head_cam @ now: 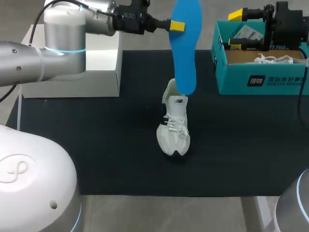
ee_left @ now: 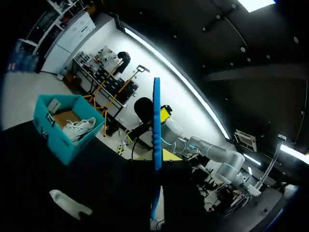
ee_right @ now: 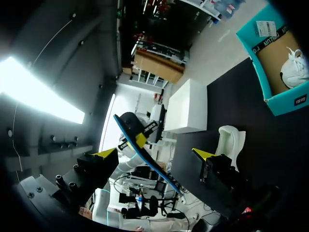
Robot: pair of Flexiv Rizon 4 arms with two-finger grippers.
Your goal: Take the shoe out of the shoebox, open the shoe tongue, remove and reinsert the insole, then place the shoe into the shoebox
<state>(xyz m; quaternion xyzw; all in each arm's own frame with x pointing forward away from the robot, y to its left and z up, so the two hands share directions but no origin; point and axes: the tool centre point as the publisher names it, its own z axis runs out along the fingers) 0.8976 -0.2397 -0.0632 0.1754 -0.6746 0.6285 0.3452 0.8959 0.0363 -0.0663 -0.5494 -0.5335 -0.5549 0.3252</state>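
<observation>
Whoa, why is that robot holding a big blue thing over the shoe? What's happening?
The robot's left gripper is holding a blue insole up in the air, right over a white shoe that sits on the black mat. So the insole is out of the shoe and not back in yet. The right gripper is open and empty, up by the teal shoebox, where another white shoe lies.

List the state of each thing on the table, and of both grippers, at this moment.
insole: out of the shoe, hanging upright, lower end in the air, clear of the shoe; not touching it.
shoe: standing on its sole on the mat, outside the shoebox.
shoebox: open, second white shoe inside.
left gripper: shut on the insole's upper part.
right gripper: open, empty, near the shoebox.
</observation>
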